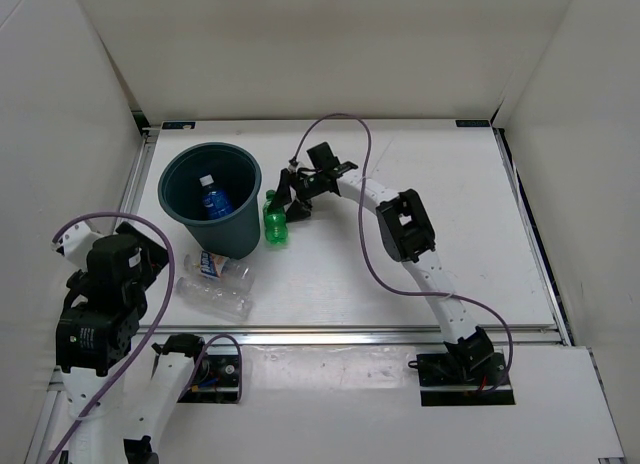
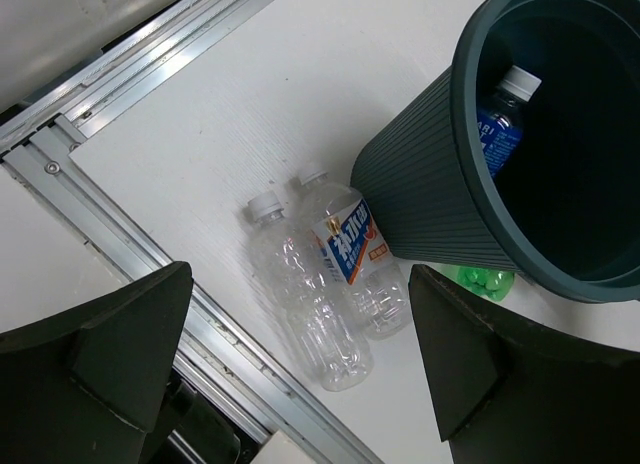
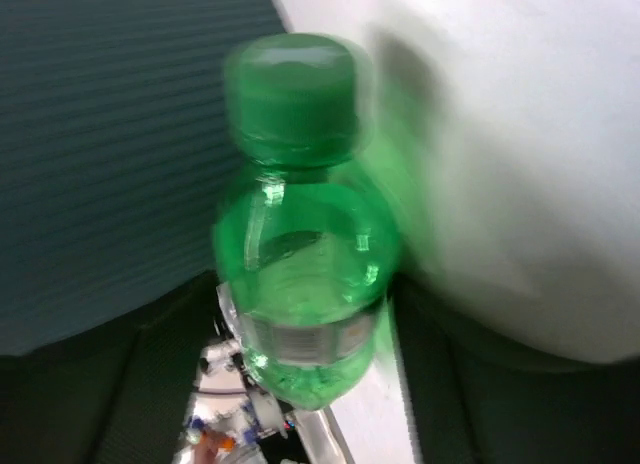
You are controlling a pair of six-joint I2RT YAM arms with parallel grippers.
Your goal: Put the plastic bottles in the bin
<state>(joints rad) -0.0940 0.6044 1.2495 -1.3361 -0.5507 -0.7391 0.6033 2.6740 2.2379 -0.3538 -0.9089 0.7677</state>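
Right gripper (image 1: 285, 209) straddles the green bottle (image 3: 300, 264) lying just beside the teal bin (image 1: 165, 179); whether its jaws clamp it cannot be told; left gripper (image 2: 300, 274) hangs wide apart above two clear bottles (image 1: 215, 284) lying at the bin's foot; a blue-labelled bottle (image 1: 211, 199) sits inside. Judged step: grasping the green bottle; next calls for firm closure, then lift over the rim. White table (image 1: 400, 264); white enclosure walls (image 1: 330, 44).
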